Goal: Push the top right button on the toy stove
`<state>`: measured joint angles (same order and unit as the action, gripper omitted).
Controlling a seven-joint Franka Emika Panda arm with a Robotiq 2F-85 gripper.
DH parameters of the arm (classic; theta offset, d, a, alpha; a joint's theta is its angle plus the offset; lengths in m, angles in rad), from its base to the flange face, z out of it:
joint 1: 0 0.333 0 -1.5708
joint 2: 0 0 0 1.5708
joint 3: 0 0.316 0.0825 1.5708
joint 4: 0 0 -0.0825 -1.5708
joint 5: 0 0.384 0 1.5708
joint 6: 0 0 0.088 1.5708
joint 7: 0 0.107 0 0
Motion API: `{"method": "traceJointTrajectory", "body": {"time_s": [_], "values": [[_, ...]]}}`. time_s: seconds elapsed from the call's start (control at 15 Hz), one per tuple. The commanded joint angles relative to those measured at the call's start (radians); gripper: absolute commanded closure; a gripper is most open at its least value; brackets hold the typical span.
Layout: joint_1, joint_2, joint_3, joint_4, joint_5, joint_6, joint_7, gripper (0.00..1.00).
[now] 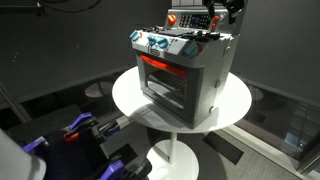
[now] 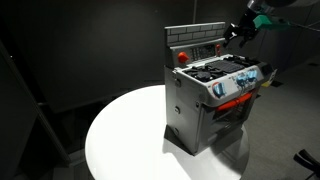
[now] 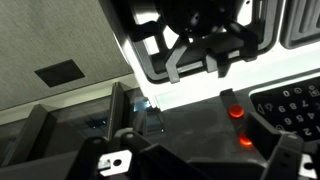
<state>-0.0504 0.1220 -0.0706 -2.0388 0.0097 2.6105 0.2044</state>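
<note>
A small silver-grey toy stove (image 1: 185, 70) is shown standing upright on a round white table (image 1: 128, 98). A red strip is seen above its glass door, and a back panel (image 2: 195, 38) rises behind the burners. The stove is judged to be light, hollow plastic, stiff but easily slid or tipped backward on the smooth tabletop. It need not be grasped; a button is best pressed gently and squarely with one fingertip. The dark gripper (image 2: 243, 28) is held in the air near the panel's upper edge, at the end away from a large red knob (image 2: 181, 56). Contact cannot be made out. Nothing is seen held, and how far the jaws are parted cannot be told.
</note>
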Motion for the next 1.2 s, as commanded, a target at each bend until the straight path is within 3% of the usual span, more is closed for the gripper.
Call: {"method": "traceJointTrajectory", "body": {"time_s": [0.0, 1.13], "values": [[0.007, 0.036, -0.002, 0.059, -0.003, -0.036, 0.034, 0.0], [0.012, 0.118, -0.003, 0.165, 0.01, -0.072, 0.035, 0.0]]}}
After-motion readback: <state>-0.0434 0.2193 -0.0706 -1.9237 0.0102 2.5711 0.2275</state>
